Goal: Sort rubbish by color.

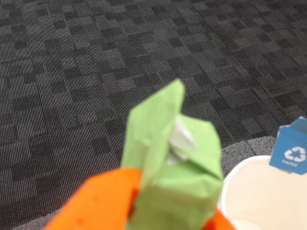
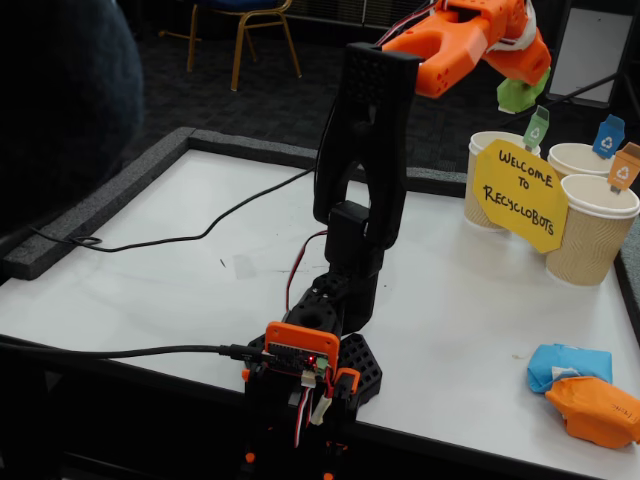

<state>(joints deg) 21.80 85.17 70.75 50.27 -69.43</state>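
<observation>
The hand (image 2: 520, 85) grips the green wad (image 1: 175, 167) high above the far-right cups (image 2: 590, 225). Light, soft crumpled paper; it crushes easily, so pinching its bulk seems safest.

Three ribbed tan paper cups (image 2: 592, 228) stood at the far right corner of my white table (image 2: 180, 290), each with a small recycling flag (image 2: 537, 128). A yellow sign (image 2: 518, 193) leaned against them. Beyond lay dark carpet (image 1: 96, 72) and a chair (image 2: 243, 30).
</observation>
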